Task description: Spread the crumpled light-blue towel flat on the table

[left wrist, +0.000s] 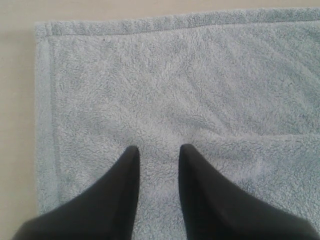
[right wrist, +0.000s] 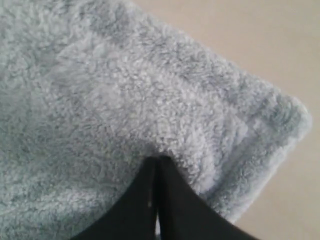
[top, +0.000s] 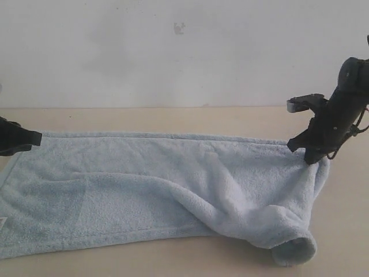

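Note:
The light-blue towel [top: 144, 173] lies stretched lengthwise across the beige table [top: 173, 118], mostly flat on its left half. Its right end is raised and sags into a rolled fold [top: 291, 248] at the near right. My right gripper [top: 305, 153] is shut on the towel near its far right corner, holding that corner off the table; in the right wrist view the fingers [right wrist: 159, 159] pinch the fluffy towel [right wrist: 100, 90]. My left gripper [top: 34, 138] is at the far left corner, open, its fingers [left wrist: 159, 149] apart over the towel [left wrist: 175, 80] with only flat cloth between them.
A white wall [top: 173, 52] rises behind the table's far edge. Bare tabletop shows beyond the towel's left hem [left wrist: 15, 125], past the held corner [right wrist: 225, 30], and to the right of the towel [top: 346, 219].

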### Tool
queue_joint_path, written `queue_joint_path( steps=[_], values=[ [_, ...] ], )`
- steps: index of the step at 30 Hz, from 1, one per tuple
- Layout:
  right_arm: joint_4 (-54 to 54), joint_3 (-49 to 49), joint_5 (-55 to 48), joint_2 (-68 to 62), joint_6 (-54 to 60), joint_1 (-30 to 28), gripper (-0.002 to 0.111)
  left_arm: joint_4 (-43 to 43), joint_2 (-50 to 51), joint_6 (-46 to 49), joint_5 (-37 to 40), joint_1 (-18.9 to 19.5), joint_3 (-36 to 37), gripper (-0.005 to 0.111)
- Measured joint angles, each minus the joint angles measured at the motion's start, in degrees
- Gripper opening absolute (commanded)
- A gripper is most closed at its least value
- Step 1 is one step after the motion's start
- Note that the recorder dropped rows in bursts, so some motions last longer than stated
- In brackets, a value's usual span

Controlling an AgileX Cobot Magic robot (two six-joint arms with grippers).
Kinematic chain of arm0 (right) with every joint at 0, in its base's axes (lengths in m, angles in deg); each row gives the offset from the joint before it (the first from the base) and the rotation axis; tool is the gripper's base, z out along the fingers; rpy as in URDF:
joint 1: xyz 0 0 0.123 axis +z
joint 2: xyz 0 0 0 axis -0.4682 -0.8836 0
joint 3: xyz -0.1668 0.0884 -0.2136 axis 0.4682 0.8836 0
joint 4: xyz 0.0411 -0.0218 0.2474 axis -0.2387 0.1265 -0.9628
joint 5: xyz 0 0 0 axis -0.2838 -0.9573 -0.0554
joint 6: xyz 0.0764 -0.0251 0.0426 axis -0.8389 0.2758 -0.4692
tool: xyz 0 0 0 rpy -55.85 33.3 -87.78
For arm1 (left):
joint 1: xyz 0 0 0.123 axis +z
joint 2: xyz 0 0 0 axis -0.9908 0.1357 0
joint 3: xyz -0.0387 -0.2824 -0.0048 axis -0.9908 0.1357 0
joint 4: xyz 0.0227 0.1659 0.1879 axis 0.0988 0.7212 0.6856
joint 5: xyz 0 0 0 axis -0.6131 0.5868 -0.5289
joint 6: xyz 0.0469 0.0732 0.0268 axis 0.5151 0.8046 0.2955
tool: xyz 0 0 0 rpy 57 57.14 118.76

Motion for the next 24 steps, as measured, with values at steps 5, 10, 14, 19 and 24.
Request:
queue_joint_path(
  steps=[5, 10, 14, 19, 24],
  values=[
    [10.93, -18.12, -3.6, -8.89, -6.71, -0.24, 0.0, -0.13, 0.0, 0.38, 0.0, 0.0, 0.0, 0.028],
    [11.24, -24.61, -2.73, -12.28, -8.98, -2.1, 0.0, -0.13, 0.0, 1.92, 0.1, 0.0, 0.0, 0.028],
    [9.05, -25.65, -2.27, -12.49, -9.34, -3.15, 0.0, -0.32, 0.0, 4.92, 0.1, 0.0, 0.0, 0.038],
    [-0.81, -25.65, -3.52, -9.78, -4.83, -4.09, 0.002, -0.32, 0.0, 9.08, 0.2, 0.0, 0.0, 0.058],
    [-5.6, -25.65, -8.79, -6.33, -3.27, -6.33, 0.034, -1.05, 0.0, 9.8, 0.2, 0.0, 0.0, 0.06]
  ],
)
